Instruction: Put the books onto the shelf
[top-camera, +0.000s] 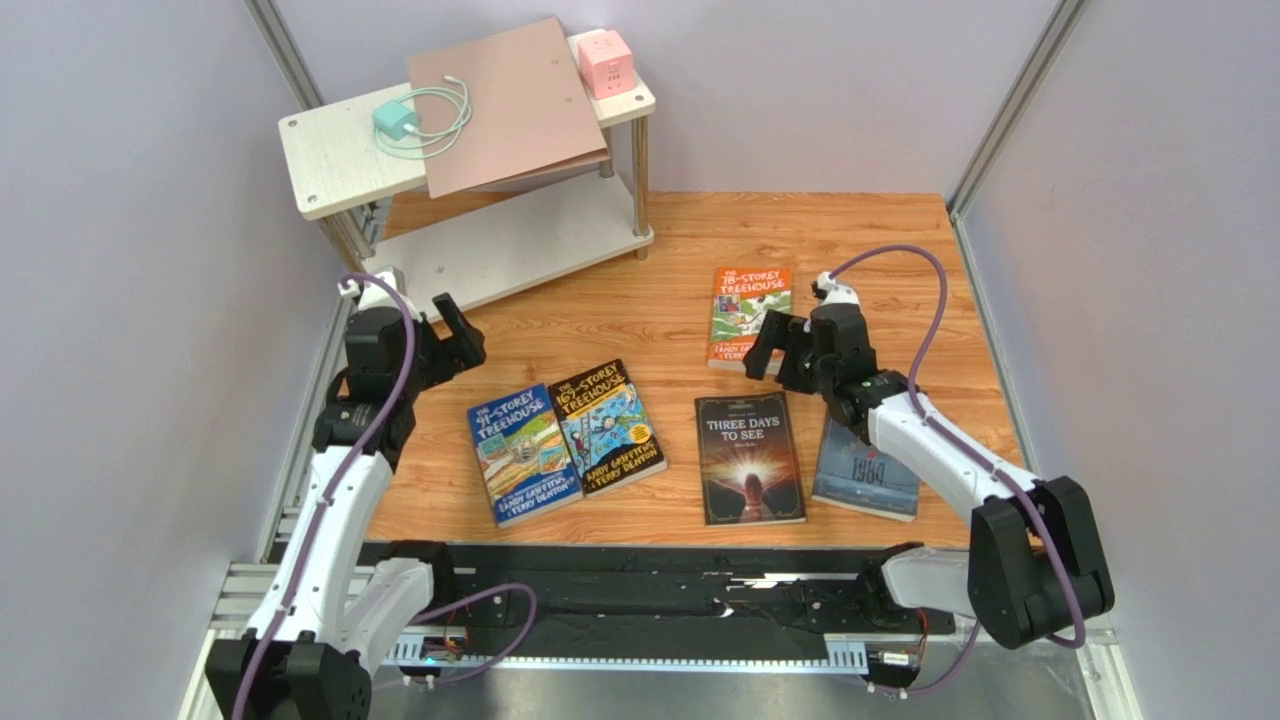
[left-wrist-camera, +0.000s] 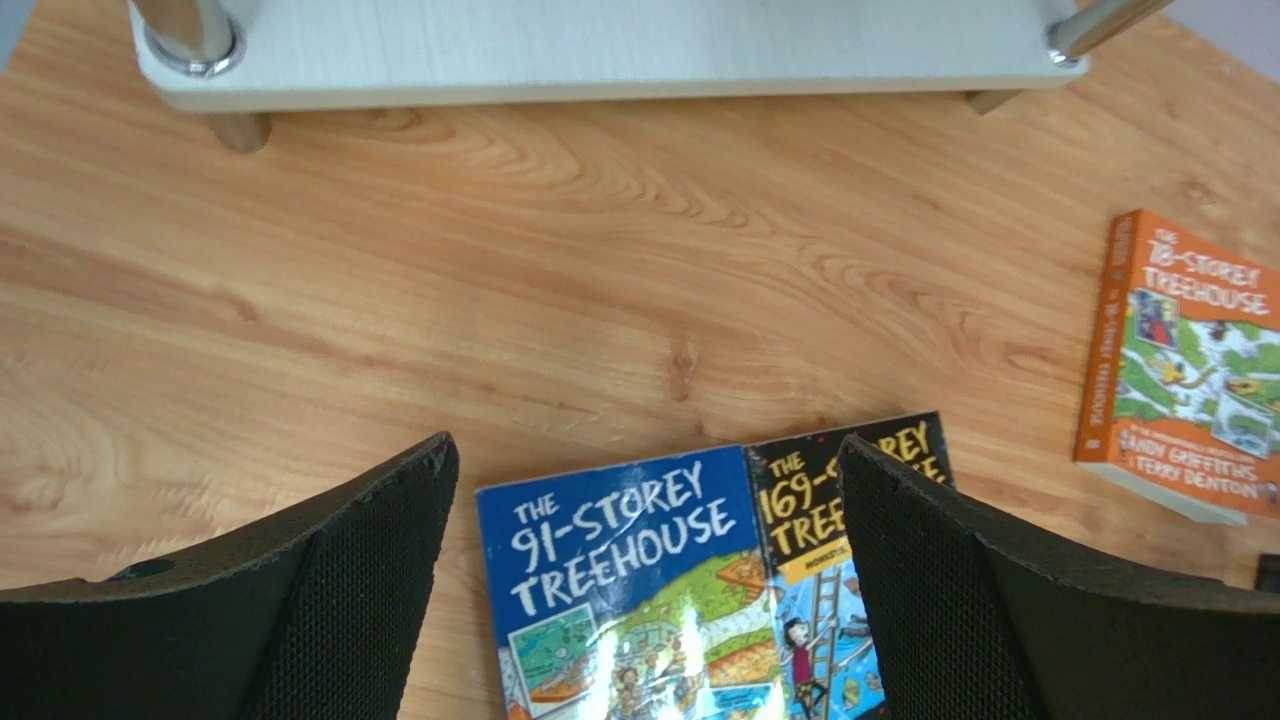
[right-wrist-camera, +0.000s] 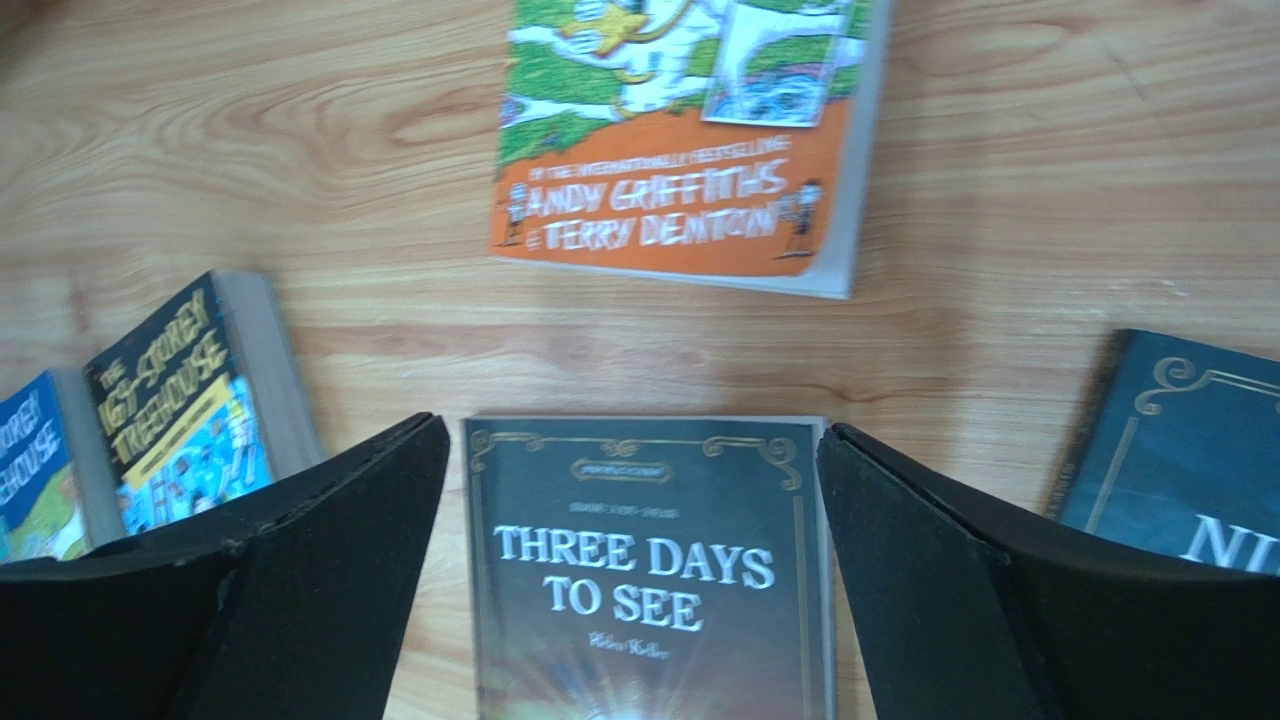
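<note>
Five books lie flat on the orange wood floor: a blue "91-Storey Treehouse" (top-camera: 526, 458), a "169-Storey Treehouse" (top-camera: 609, 425), a dark "Three Days to See" (top-camera: 748, 458), a grey-blue "1984" (top-camera: 867, 470) and an orange "Treehouse" (top-camera: 748, 315). The two-tier shelf (top-camera: 331, 158) stands at the back left. My left gripper (top-camera: 425, 348) hangs open above the floor between the shelf and the blue book (left-wrist-camera: 631, 585), holding nothing. My right gripper (right-wrist-camera: 631, 429) is open over the top edge of "Three Days to See" (right-wrist-camera: 646, 585), just below the orange book (right-wrist-camera: 676, 150).
On the shelf's top board lie a pinkish-brown board (top-camera: 504, 105), a pink cube (top-camera: 606, 63) and a mint charger with its cable (top-camera: 403, 120). The lower board (left-wrist-camera: 601, 53) is bare. Grey walls close in both sides.
</note>
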